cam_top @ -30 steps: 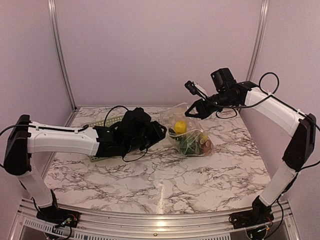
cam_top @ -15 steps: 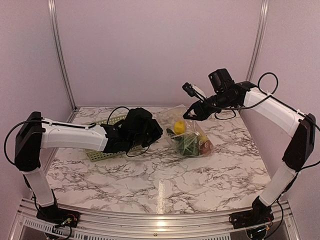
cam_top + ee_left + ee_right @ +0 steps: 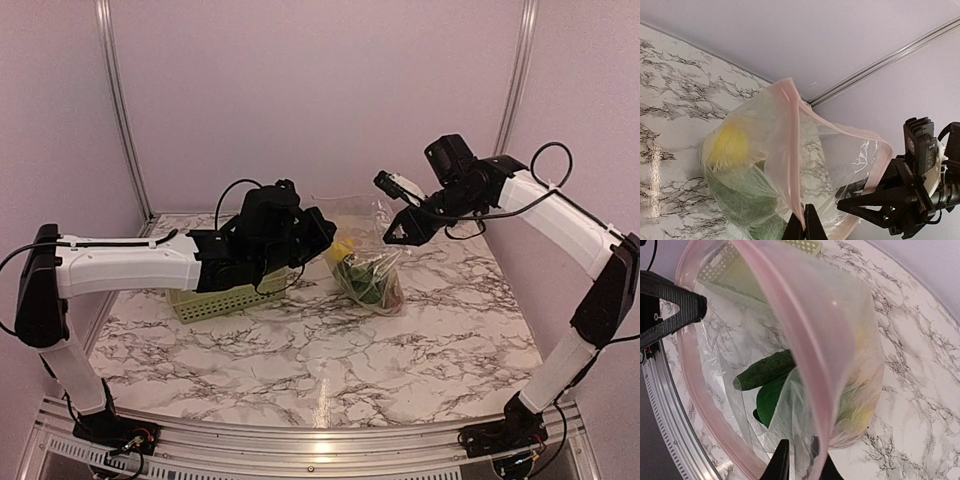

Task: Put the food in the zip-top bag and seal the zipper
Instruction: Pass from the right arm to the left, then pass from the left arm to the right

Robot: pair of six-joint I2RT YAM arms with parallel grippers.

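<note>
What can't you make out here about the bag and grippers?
- Top view: food inside the clear crinkly plastic bag is too small and blurred to count.
- Left wrist view: left gripper, pinching the pink zipper strip, is cut off by the bottom edge.
- Right wrist view: plastic veils the right gripper; grip unclear.

No writing, brand, number or sign can be read anywhere: the zip-top bag [image 3: 365, 272] and its zipper [image 3: 795, 150] are plain, the marbled bench [image 3: 300, 350] and the green basket [image 3: 215, 302] show no label, and a small pale mark on the black camera block [image 3: 919, 142] in the left wrist view is too blurred to make out
</note>
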